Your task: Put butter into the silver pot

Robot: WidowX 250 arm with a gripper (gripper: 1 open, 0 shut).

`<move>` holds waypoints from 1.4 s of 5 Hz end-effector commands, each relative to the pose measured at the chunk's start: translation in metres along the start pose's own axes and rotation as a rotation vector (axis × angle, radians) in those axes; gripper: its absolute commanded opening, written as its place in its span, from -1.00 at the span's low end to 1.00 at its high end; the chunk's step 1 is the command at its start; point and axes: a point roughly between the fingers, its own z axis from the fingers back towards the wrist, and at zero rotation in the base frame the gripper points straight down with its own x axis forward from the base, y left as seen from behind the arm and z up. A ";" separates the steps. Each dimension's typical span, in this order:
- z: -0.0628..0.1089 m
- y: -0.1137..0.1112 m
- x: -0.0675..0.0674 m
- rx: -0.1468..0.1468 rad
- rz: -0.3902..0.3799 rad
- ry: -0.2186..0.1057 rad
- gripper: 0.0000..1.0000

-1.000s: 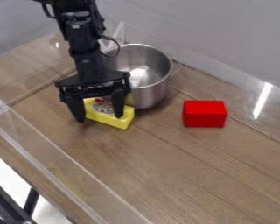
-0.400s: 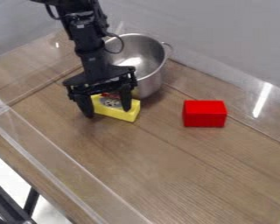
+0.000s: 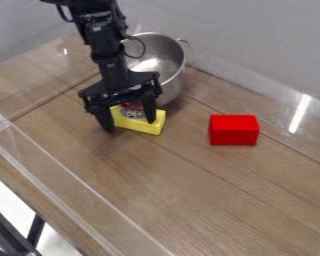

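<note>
The butter (image 3: pixel 140 121), a small yellow block with a red-and-white label, sits between the fingers of my gripper (image 3: pixel 124 112), just in front of the silver pot (image 3: pixel 160 58). The black fingers straddle the block from above and are shut on it. I cannot tell whether the butter is resting on the wooden table or just off it. The pot stands behind the gripper with its shiny inside showing, and the arm hides part of its left side. The pot holds nothing that I can see.
A plain red block (image 3: pixel 234 128) lies on the table to the right of the butter. A clear wall (image 3: pixel 276 95) runs along the back right, and a clear rail (image 3: pixel 43 190) borders the front left.
My gripper and the butter have shifted together a little to the right and toward the pot. The pot has slid back, away from the camera. The red block has not moved.
</note>
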 end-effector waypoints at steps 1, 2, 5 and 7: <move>-0.025 -0.001 -0.013 0.028 0.029 0.089 1.00; -0.025 -0.006 -0.012 0.017 0.037 0.094 1.00; -0.022 -0.020 -0.011 -0.024 0.033 0.114 1.00; -0.023 -0.026 0.000 -0.046 0.041 0.116 1.00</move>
